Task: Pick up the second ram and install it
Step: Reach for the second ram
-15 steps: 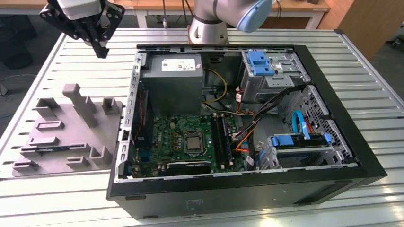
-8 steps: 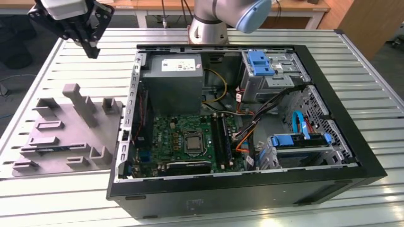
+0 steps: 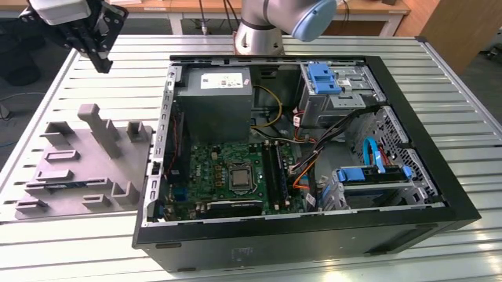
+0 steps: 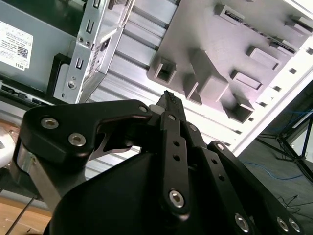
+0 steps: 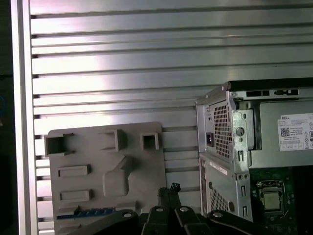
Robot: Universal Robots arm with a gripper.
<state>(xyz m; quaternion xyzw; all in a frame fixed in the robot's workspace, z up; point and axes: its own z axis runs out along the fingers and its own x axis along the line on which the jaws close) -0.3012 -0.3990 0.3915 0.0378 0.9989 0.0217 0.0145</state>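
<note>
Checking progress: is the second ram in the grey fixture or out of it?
In. The second ram lies in a slot of the grey fixture; the claw hangs apart from it.

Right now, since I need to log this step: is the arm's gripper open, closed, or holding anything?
Black gripper: closed, holding nothing. The thin blue-green circuit-board stick lies in the grey plastic fixture block.

Arm [image 3: 276, 22] raised, hand [image 3: 101, 64] closed, pointing downward
</note>
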